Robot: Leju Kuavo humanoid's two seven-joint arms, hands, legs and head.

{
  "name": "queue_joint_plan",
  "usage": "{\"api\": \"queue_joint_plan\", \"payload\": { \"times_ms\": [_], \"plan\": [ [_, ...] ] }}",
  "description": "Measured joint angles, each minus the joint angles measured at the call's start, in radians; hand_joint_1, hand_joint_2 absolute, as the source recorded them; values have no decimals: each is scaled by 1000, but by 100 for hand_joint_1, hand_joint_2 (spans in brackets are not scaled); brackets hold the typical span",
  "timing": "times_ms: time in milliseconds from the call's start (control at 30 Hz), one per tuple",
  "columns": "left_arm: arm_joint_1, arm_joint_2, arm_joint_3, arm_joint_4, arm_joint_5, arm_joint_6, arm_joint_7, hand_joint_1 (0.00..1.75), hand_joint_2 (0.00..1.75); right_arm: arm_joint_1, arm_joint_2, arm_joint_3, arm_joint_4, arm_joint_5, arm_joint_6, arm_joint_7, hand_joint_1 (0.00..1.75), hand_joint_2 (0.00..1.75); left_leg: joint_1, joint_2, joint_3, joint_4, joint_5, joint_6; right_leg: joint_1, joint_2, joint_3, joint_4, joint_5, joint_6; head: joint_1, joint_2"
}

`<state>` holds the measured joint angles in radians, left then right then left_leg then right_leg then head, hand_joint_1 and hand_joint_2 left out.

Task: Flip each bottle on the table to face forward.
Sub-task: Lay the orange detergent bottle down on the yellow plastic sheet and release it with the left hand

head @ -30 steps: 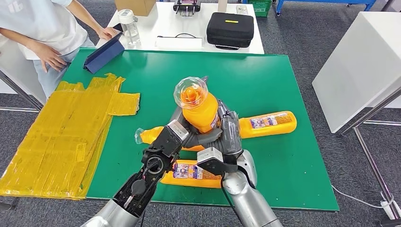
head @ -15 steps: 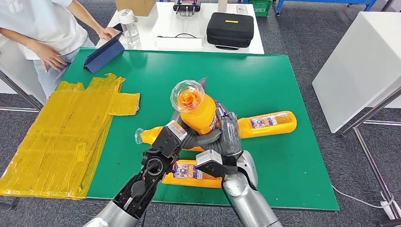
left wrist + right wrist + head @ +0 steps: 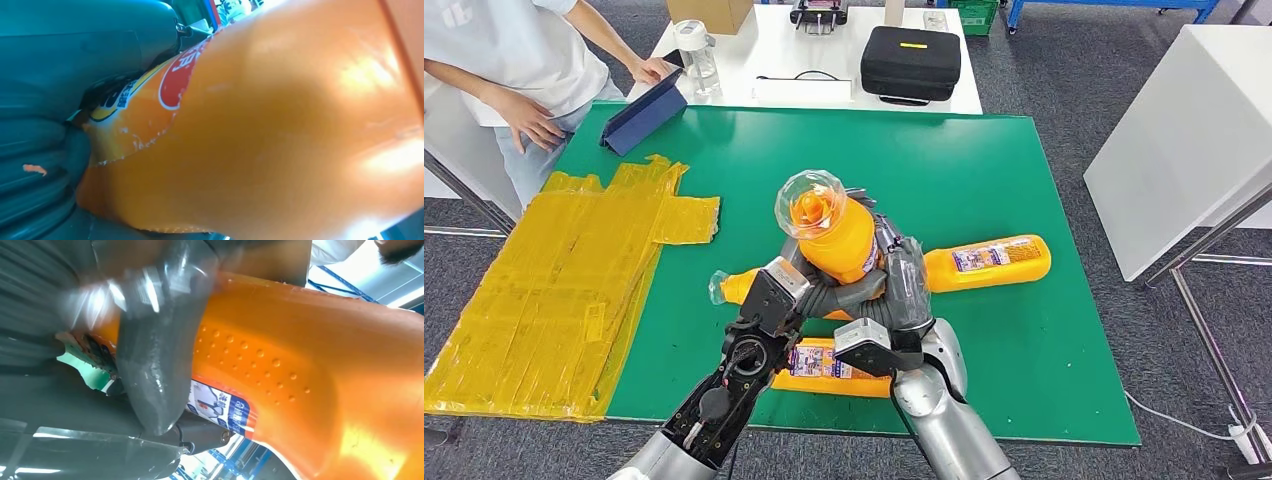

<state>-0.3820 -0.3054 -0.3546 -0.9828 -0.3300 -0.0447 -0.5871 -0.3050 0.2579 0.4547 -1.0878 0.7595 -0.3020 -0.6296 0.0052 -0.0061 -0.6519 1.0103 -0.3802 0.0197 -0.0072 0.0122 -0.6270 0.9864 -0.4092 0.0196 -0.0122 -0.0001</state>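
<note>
An orange bottle (image 3: pixel 839 240) with a clear domed cap (image 3: pixel 812 204) is held above the middle of the green table (image 3: pixel 994 160), cap tilted up toward me. My left hand (image 3: pixel 822 290) grips its lower body from the left and my right hand (image 3: pixel 904 280) grips it from the right. Up close, the bottle (image 3: pixel 280 130) presses against the left hand's fingers (image 3: pixel 45 130), and the right thumb (image 3: pixel 155 365) lies across the bottle (image 3: pixel 310 370). Three more orange bottles lie flat: one at the right (image 3: pixel 989 260), one at the left (image 3: pixel 736 286), one near the front edge (image 3: pixel 819 362) under my wrists.
A crumpled yellow plastic sheet (image 3: pixel 564 280) covers the table's left part. A blue folder (image 3: pixel 644 115) stands at the far left corner, with a person (image 3: pixel 514 60) beside it. Behind is a white table with a black case (image 3: pixel 911 62); a white cabinet (image 3: pixel 1194 130) stands at the right.
The held bottle has shifted a little left and down between both hands, its cap swinging toward the left. The lying bottles have not moved.
</note>
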Motion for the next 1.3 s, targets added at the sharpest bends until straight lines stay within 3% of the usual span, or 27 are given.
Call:
{"api": "queue_joint_plan", "payload": {
  "times_ms": [867, 900, 1000, 1033, 1300],
  "plan": [
    [4, 0, -5, -4, 25, 13, -2, 175, 175, 8, -5, 10, -18, 9, -5, 14, 175, 175, 0, 0, 0, 0, 0, 0, 0, 0, 0, 0, 0, 0, 0, 0],
    [4, 0, -5, -4, 25, 13, -2, 175, 175, 8, -5, 10, -18, 9, -5, 14, 147, 175, 0, 0, 0, 0, 0, 0, 0, 0, 0, 0, 0, 0, 0, 0],
    [4, 0, -5, -4, 25, 13, -2, 175, 175, 9, -5, 10, -18, 10, -8, 15, 16, 175, 0, 0, 0, 0, 0, 0, 0, 0, 0, 0, 0, 0, 0, 0],
    [3, 0, -6, -4, 25, 13, -2, 175, 175, 10, -5, 10, -18, 10, -13, 14, 0, 175, 0, 0, 0, 0, 0, 0, 0, 0, 0, 0, 0, 0, 0, 0],
    [0, -1, -10, -6, 32, 20, -8, 175, 175, 52, -7, 16, -78, -51, -107, -10, 0, 175, 0, 0, -1, 0, 0, 0, 0, 0, 0, 0, 0, 0, 0, 0]
  ]
}}
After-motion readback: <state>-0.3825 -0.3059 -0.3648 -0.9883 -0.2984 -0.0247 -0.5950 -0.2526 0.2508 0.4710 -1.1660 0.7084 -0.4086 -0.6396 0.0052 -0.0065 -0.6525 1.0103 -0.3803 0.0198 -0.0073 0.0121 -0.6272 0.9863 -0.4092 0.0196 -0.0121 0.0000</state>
